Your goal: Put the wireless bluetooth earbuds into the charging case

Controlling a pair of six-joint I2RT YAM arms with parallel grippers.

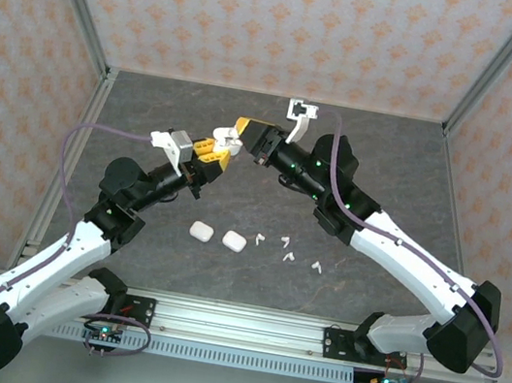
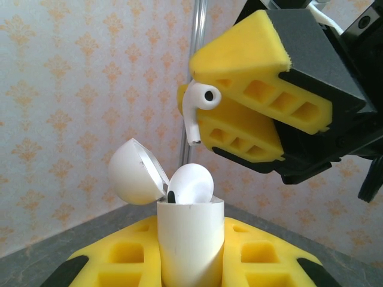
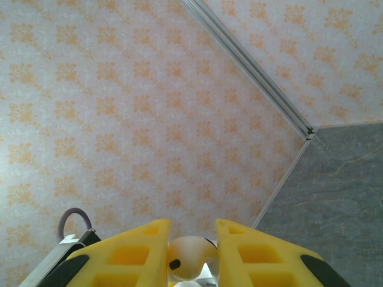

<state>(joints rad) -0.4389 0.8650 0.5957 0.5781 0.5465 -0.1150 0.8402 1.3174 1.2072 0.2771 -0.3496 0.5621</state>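
Note:
In the left wrist view my left gripper (image 2: 190, 234) is shut on an upright white charging case (image 2: 190, 251). Its lid (image 2: 134, 173) is flipped open to the left, and one white earbud (image 2: 192, 182) sits in the case's mouth. Just above it my right gripper's yellow fingers (image 2: 251, 57) pinch a second white earbud (image 2: 200, 98), stem pointing down, a short gap above the case. The right wrist view shows that earbud (image 3: 188, 257) squeezed between the right gripper (image 3: 191, 239) jaws. From above, the left gripper (image 1: 210, 150) and right gripper (image 1: 234, 133) meet in mid-air over the table's middle.
Two closed white cases (image 1: 201, 231) (image 1: 234, 241) lie on the grey table (image 1: 151, 115) in front of the arms. Several loose white earbuds (image 1: 284, 242) are scattered to their right. Patterned walls enclose the table on three sides.

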